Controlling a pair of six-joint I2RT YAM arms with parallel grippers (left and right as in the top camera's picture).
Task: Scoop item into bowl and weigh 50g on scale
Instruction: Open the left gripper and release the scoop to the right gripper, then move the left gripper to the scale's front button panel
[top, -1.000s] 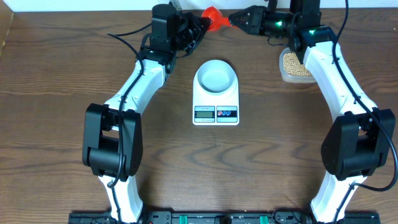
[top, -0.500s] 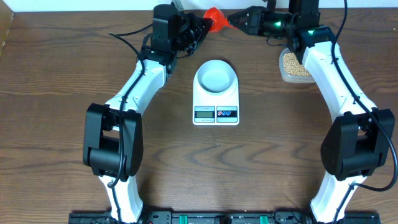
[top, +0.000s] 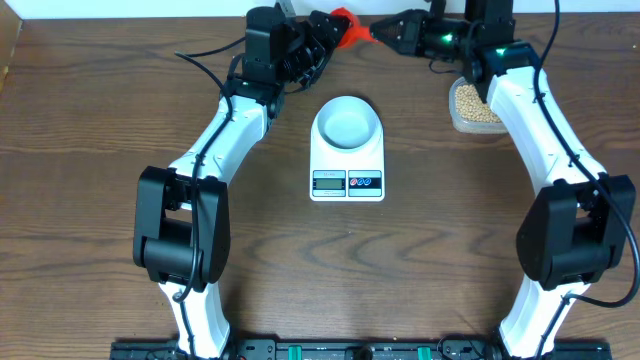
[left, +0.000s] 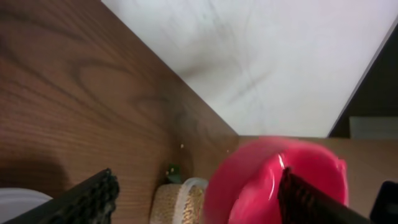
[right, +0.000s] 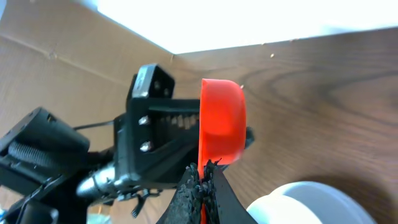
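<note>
A red scoop (top: 343, 20) hangs above the table's far edge between my two grippers. The right gripper (top: 375, 32) is shut on its thin handle (right: 202, 186), with the cup (right: 221, 121) just past its fingertips. My left gripper (top: 331, 32) stands open around the cup (left: 280, 186), one finger (left: 87, 199) well clear of it. The pale bowl (top: 347, 121) sits empty on the white scale (top: 347, 180) mid-table. The beans (top: 477, 103) lie in a clear tub at the far right, under the right arm.
The table's far edge and a pale wall (left: 267, 56) lie just behind the scoop. The clear tub (left: 180, 202) shows beyond the left gripper's fingers. Both arms reach in from the near edge, one on each side of the scale.
My left gripper has opened and let go of the red scoop. The right gripper has closed fully on the scoop's handle. The scoop has shifted slightly.
</note>
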